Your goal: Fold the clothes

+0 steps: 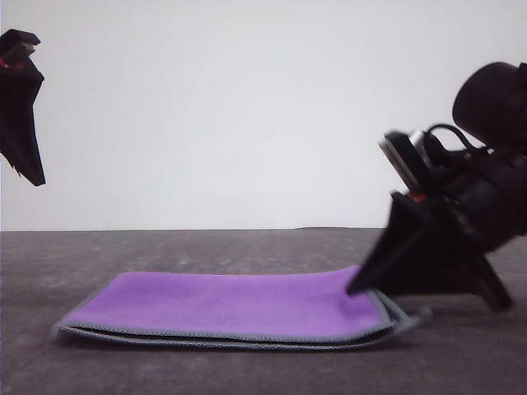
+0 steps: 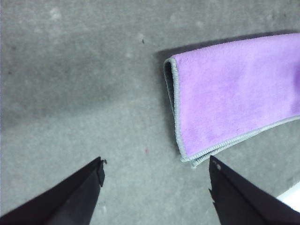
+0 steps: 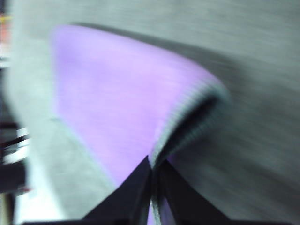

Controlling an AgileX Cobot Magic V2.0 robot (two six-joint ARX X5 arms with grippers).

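Front view puts the cloth (image 1: 230, 306) nearest, lying flat on the grey tabletop (image 1: 247, 374), already folded into a long strip with its purple face up and grey stitched edges stacked along the near side. Its long axis runs left to right across the robot's front. At the strip's right end the right claw (image 1: 362, 286) is down on the cloth, and the right wrist view shows its jaws pinched together on both layers' edges, lifting them slightly together. Farther off and high up, the left claw (image 1: 29, 174) hangs above the tabletop, jaws spread and empty, with the strip's left end just ahead of its fingertips (image 2: 99, 165) in the left wrist view. The right arm is plainly the working one; the next fold probably means carrying that held end leftward along the strip.
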